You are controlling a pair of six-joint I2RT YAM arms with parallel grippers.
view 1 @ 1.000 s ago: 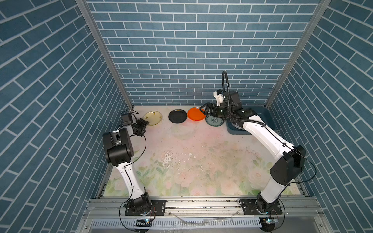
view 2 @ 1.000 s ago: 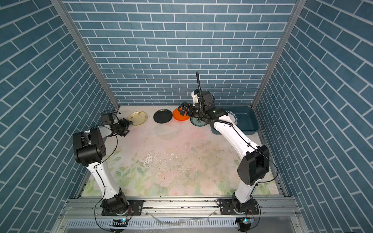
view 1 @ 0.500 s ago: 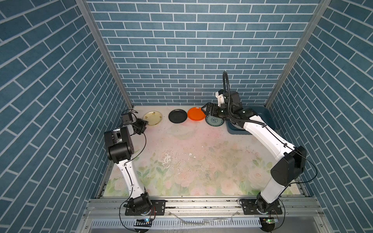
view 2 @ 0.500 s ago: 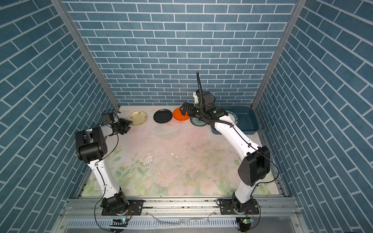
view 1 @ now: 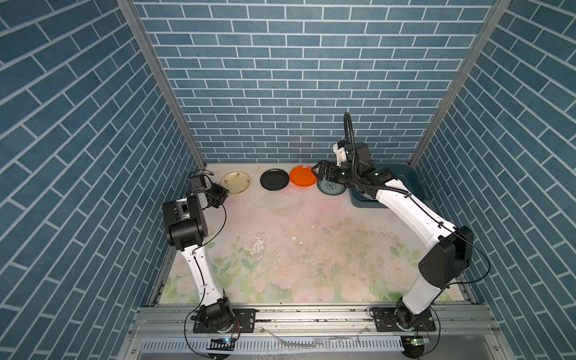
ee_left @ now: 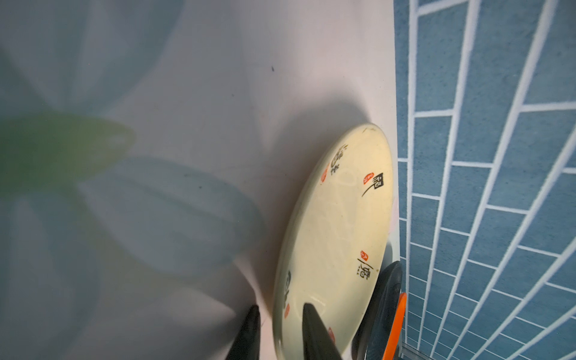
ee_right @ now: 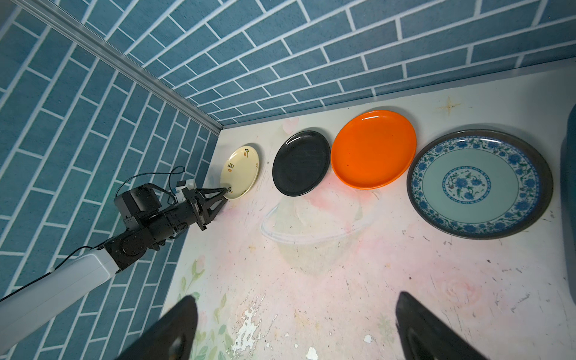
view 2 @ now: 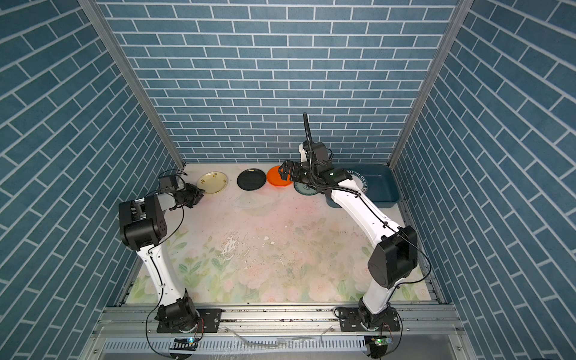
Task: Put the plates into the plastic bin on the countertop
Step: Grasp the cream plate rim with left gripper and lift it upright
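Left gripper (view 1: 224,194) at the cream plate (view 1: 236,183), right gripper (view 1: 321,172) spread wide.
On the counter (view 1: 296,243), the cream plate lies at 11 o'clock. The left fingers (ee_left: 314,330) sit narrowly on either side of its rim, but I cannot tell if they pinch it. The right gripper hangs empty toward 12 o'clock, above the counter near the orange and teal plates (view 1: 330,188). The black plate (view 1: 274,179) lies between the cream and orange plates. The bin (view 2: 385,184) sits at 1 o'clock with a lettered plate (view 2: 361,182) inside.

Bright, even light from above lit both top views, with soft shadows. In the left wrist view the near table (ee_left: 193,93) was out of focus, its print smeared. The brick wall (ee_right: 280,46) bowed toward the wrist views' edges.
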